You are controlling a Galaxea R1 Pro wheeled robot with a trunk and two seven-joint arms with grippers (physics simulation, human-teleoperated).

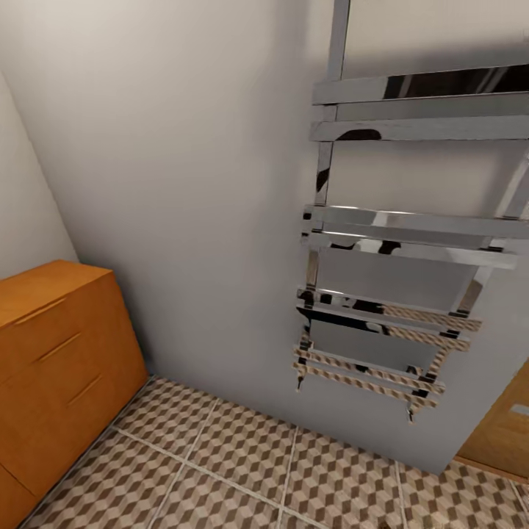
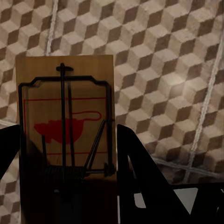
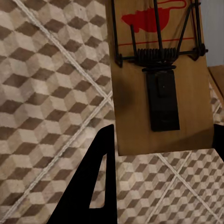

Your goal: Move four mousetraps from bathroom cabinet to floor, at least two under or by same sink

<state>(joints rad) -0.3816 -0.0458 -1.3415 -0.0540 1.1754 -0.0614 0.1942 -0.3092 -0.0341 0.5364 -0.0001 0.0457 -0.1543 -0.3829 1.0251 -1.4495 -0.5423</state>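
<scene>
In the left wrist view a tan wooden mousetrap with a red mouse print and a black wire spring stands between two black fingers. My left gripper is shut on it above the bathroom floor. My right gripper is shut on a second mousetrap, also above the cube-patterned tiles. The orange-brown cabinet stands against the left wall in the head view, its drawers closed. The sink is out of view.
A chrome ladder towel rail hangs on the grey wall ahead. An orange-brown door panel shows at the lower right. Tiled floor spreads between the cabinet and the wall.
</scene>
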